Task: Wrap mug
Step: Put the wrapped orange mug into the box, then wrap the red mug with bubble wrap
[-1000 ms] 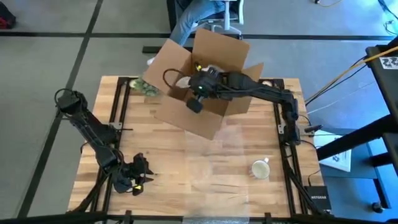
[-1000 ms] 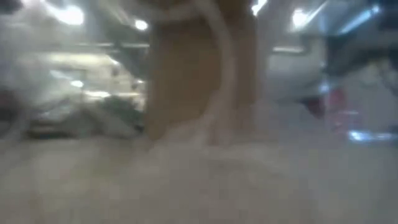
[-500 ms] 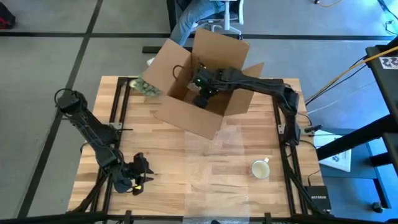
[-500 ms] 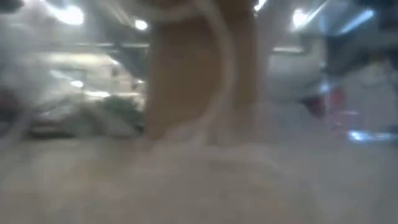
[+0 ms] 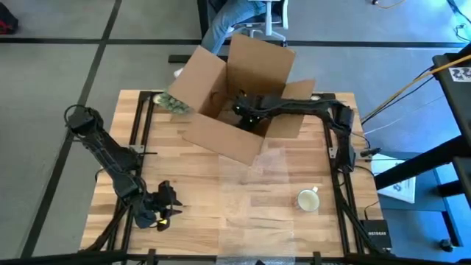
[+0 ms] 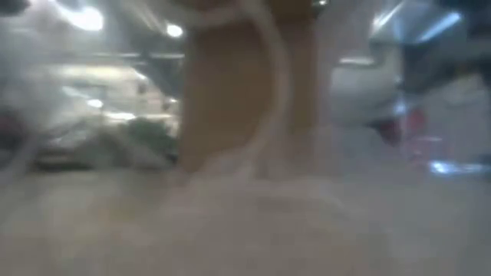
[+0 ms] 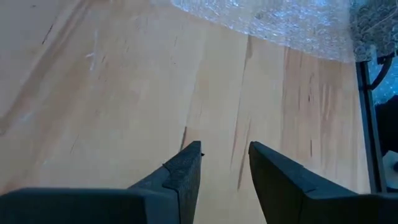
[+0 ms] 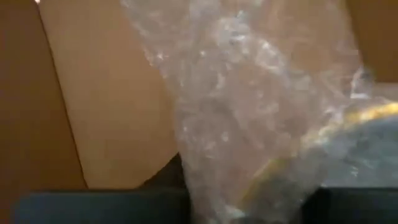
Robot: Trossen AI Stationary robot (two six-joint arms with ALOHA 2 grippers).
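The right claw (image 5: 244,112) reaches down into the open brown cardboard box (image 5: 221,136) at the tabletop's far edge, clamped on a wrapped bundle of clear bubble wrap (image 8: 249,124). A small white mug (image 5: 307,199) sits bare near the right front corner, so I judge packing underway; next, release the bundle. The left claw (image 7: 224,171) waits, fingers apart, at the left front corner.

R gripper (image 5: 243,112) sits inside box (image 5: 221,136), bubble wrap (image 8: 249,106) right at it; mug (image 5: 307,199) well apart on surface (image 5: 221,184); L gripper (image 7: 224,165) far opposite.
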